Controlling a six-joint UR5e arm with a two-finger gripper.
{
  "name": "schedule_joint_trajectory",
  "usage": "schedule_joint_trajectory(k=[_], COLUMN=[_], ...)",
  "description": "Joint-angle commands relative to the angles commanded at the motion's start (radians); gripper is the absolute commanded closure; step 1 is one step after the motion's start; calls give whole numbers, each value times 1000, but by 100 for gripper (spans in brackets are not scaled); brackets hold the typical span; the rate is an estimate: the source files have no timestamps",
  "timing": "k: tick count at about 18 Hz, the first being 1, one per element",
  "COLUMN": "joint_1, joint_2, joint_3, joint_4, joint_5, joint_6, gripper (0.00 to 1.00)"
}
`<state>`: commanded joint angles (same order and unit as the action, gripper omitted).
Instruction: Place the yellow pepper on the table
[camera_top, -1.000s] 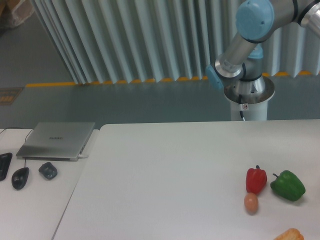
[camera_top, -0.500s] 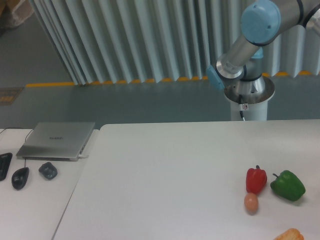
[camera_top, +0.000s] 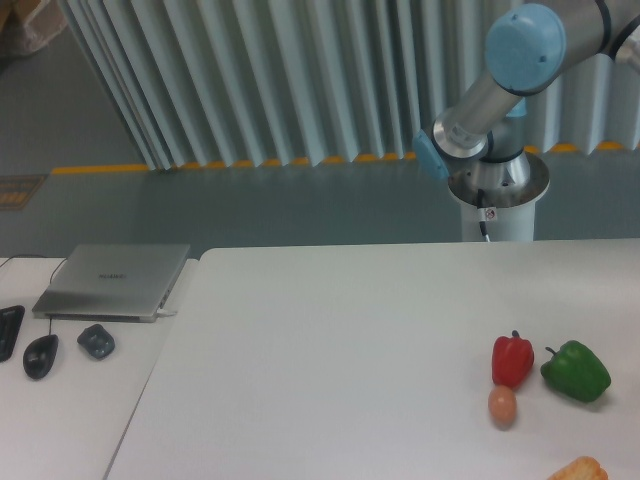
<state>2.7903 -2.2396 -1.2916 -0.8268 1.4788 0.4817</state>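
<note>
Camera view gives me only the arm (camera_top: 500, 80) rising out of frame above the table (camera_top: 330, 340), so claw and yellow pepper are unseen, while a red pepper (camera_top: 512, 360), green pepper (camera_top: 576, 371) and egg (camera_top: 502, 406) sit near the right edge.

Robot lab: pedestal-mounted arm (camera_top: 500, 90), floor safety tape (camera_top: 200, 165).

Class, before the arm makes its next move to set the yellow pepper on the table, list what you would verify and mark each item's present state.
1. Yellow pepper in view: not ok, none visible.
2. Tool in view: not ok, out of frame.
3. Tool's grip: cannot tell.
4. Bare space on the table: ok.
5. Red pepper, green pepper and egg sit right of that space: ok.
6. Arm above and behind the table, touching nothing there: ok.
</note>
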Motion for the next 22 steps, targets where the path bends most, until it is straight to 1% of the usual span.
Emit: schedule_joint_trajectory(k=[4, 5, 11, 13, 17, 21, 22], joint_1=[-2, -2, -6, -6, -6, -5, 0], joint_2=[-2, -2, -3, -2, 3, 14, 27], joint_3=[3, 3, 0, -2, -9, -9, -9], joint_4=[0, 0, 0, 0, 0, -2, -5], joint_5=[-3, -5, -11, -11, -12, -32, -58], joint_6=[-2, -8, -8, -9, -11, -9, -9], gripper=[0, 12, 13, 26, 40, 41, 41])
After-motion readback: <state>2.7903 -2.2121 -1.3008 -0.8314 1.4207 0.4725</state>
